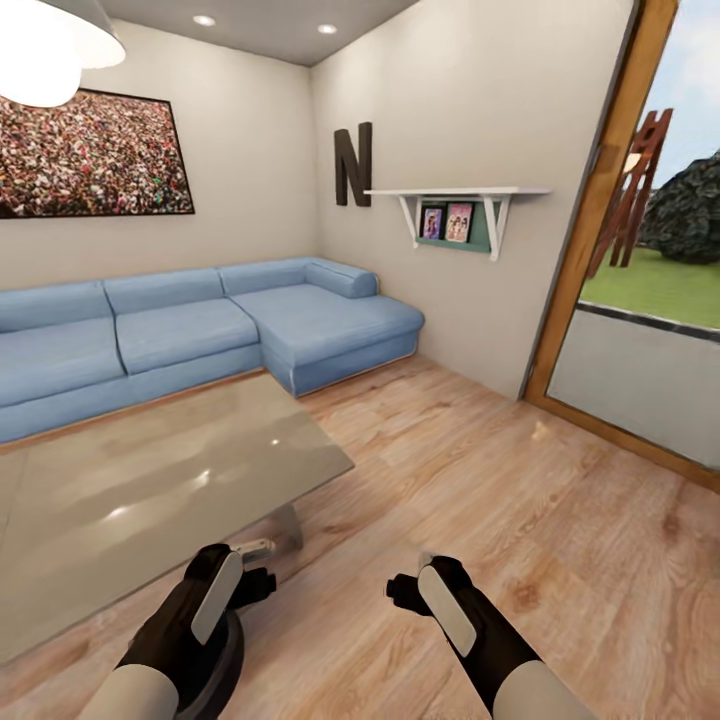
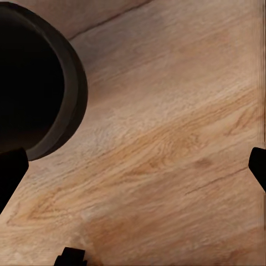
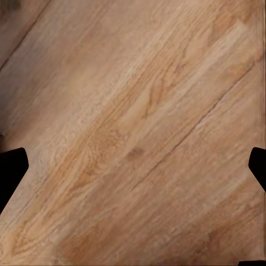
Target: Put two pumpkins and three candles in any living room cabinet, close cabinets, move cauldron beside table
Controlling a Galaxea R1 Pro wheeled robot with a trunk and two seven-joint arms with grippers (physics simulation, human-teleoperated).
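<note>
The pale wooden plank floor (image 1: pixel 480 520) covers the room, running up to cream walls and a wood-framed glass door (image 1: pixel 640 300) on the right. A long light-blue L-shaped sofa (image 1: pixel 200 330) sits along the far wall, under a wide dark-framed picture (image 1: pixel 90 155). In front of it stands a low table (image 1: pixel 150 490) with a glossy grey-beige rectangular top on a pale leg. On the side wall hang a dark letter N (image 1: pixel 353 164) and a white bracket shelf (image 1: pixel 460 195) with two small framed photos beneath it.

The black round-bodied cauldron (image 2: pixel 39 83) stands on the floor close to the table's near corner, mostly hidden in the head view beneath the left forearm; the left wrist view shows its thick rim and dark interior.

The left end effector (image 1: pixel 250 580) hangs above the floor just beside the cauldron, fingers spread wide and empty. The right end effector (image 1: pixel 410 590) hovers over bare planks, likewise wide apart and holding nothing.
</note>
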